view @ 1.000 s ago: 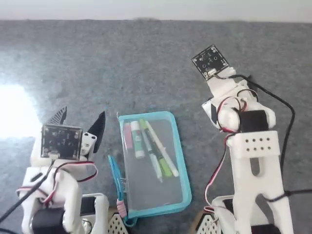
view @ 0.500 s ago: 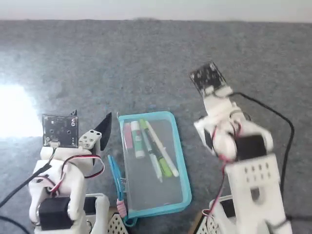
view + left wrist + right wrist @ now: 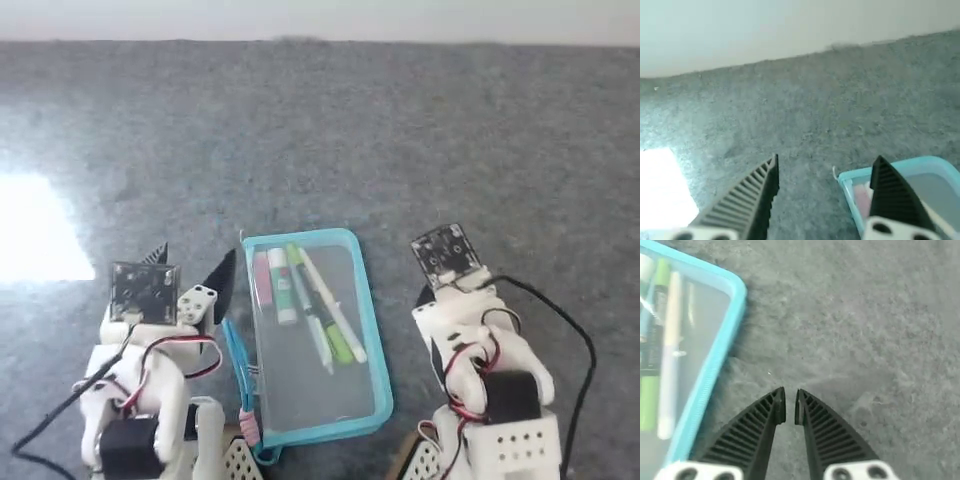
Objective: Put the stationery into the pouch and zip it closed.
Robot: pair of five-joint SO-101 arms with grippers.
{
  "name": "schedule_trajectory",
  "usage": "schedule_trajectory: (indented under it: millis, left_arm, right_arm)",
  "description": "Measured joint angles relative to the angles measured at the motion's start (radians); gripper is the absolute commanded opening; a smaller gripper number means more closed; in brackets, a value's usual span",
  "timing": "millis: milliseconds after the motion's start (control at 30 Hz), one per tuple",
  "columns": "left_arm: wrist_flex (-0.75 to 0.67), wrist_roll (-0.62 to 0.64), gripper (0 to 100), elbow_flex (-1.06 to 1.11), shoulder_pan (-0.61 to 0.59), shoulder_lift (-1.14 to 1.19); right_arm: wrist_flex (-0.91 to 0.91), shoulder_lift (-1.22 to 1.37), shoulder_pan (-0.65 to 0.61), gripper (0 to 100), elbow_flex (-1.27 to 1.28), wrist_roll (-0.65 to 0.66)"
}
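Observation:
A clear pouch with a teal rim (image 3: 367, 300) lies flat between the two arms. Several pens and markers (image 3: 305, 295) lie inside it, pale blue, green and white. Along its left edge run a blue strap (image 3: 236, 362) and a pink tag (image 3: 247, 425). My left gripper (image 3: 192, 268) stands open just left of the pouch's far corner; the left wrist view has that corner (image 3: 930, 162) beside the gripper (image 3: 827, 160). My right gripper (image 3: 790, 392) is shut and empty over bare mat, right of the pouch rim (image 3: 715, 365) and pens (image 3: 667, 365).
A grey mat (image 3: 330, 130) covers the table, with open room on the far side. A bright patch of light (image 3: 35, 225) falls on the left. The right arm's body (image 3: 490, 390) stands close to the pouch's right side.
The right arm has drawn back toward the near edge and come down beside the pouch. The left arm has shifted slightly right and nearer. The pouch has not moved.

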Motion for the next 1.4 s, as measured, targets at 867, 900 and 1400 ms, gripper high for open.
schedule_trajectory:
  millis: [867, 900, 1400]
  left_arm:
    - [-0.161, -0.003, 28, 0.457, 0.003, 0.021]
    - [-0.143, -0.003, 28, 0.457, 0.003, 0.021]
    - [-0.051, -0.003, 28, 0.457, 0.002, 0.021]
  right_arm:
    - [-0.028, -0.265, 0.273, 4.2, 0.354, 0.009]
    - [-0.028, -0.265, 0.273, 4.2, 0.354, 0.009]
    - [-0.028, -0.265, 0.276, 4.4, 0.354, 0.009]
